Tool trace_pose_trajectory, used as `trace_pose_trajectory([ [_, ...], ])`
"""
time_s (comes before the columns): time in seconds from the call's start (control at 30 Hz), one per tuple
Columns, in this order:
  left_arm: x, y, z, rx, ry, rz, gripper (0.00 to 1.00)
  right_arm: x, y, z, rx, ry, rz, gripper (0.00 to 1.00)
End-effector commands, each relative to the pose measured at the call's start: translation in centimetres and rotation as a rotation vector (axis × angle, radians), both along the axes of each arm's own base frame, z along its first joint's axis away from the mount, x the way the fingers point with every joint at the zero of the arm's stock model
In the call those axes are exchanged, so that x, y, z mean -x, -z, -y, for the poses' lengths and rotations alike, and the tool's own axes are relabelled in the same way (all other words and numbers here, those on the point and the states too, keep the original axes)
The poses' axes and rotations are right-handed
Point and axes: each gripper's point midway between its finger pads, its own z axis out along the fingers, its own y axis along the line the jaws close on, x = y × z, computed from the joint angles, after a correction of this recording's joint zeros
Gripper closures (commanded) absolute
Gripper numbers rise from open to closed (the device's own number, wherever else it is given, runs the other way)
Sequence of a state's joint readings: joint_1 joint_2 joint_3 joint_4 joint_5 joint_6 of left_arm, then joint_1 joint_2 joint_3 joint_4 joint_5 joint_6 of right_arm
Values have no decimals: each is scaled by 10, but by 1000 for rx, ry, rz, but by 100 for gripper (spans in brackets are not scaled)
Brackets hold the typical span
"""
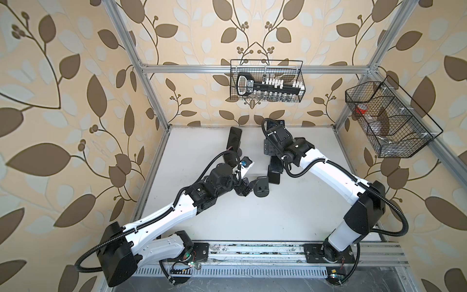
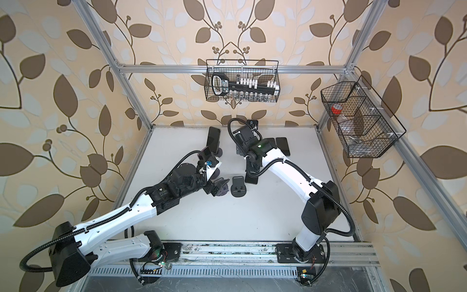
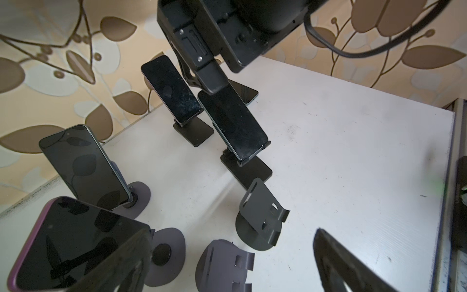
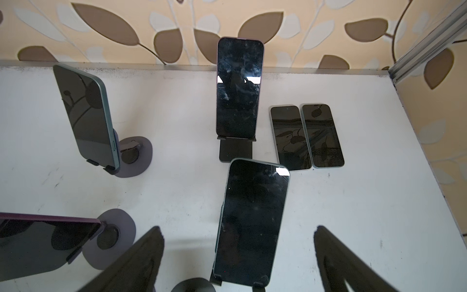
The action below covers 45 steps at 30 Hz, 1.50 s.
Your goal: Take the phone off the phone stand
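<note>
A dark phone (image 4: 252, 222) leans on a black phone stand (image 3: 249, 172) mid-table, also seen in a top view (image 1: 274, 173). My right gripper (image 4: 238, 229) hangs over its upper end, open, with a finger (image 4: 141, 252) on each side and a gap to the phone's edges. My left gripper (image 3: 233, 230) is open over an empty purple-grey stand (image 3: 225, 265), holding nothing. Next to it stands an empty dark grey stand (image 1: 261, 187).
Three more phones sit on stands: a purple one (image 3: 70, 242), a green one (image 3: 83, 166) and a dark one (image 4: 238, 88) near the back wall. Two phones (image 4: 290, 137) lie flat at the back right. Wire baskets (image 1: 267, 81) (image 1: 389, 118) hang above.
</note>
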<state>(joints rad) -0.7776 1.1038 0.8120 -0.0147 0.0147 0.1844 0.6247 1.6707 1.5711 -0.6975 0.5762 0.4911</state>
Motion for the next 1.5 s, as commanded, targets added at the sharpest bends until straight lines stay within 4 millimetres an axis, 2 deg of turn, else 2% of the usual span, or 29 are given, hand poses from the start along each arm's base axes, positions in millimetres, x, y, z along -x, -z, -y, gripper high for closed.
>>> trace_pose_trajectory([
  [0.0,-18,-41,4,79,-39,84,1,8,-10,10,28,11,26,8],
  [0.3,-44,-41,23,95,-45,72,1,13,-15,18,19,24,57,19],
  [0.57,-73,-39,42,114,-37,72,1,14,-8,10,-32,-15,52,38],
  [0.67,-87,-40,41,144,-34,60,1,14,1,10,-39,-27,25,39],
  [0.77,-102,-28,35,132,-48,39,1,13,8,9,-74,-49,-8,35],
  [0.8,-105,-28,33,131,-49,44,1,13,11,9,-89,-55,-17,29],
  [0.83,-106,-29,32,128,-44,49,1,12,14,11,-98,-56,-25,14],
  [0.87,-106,-28,31,123,-39,51,1,11,16,13,-108,-56,-33,9],
  [1.13,-93,-8,28,64,-17,50,1,5,42,26,-133,-6,-94,0],
  [1.17,-88,-17,26,64,-15,75,1,3,44,28,-130,-1,-97,0],
  [1.33,-75,-14,27,-4,-3,121,1,-4,53,24,-135,19,-129,0],
  [1.47,-72,-16,29,-16,-2,135,1,-5,59,27,-130,65,-143,0],
])
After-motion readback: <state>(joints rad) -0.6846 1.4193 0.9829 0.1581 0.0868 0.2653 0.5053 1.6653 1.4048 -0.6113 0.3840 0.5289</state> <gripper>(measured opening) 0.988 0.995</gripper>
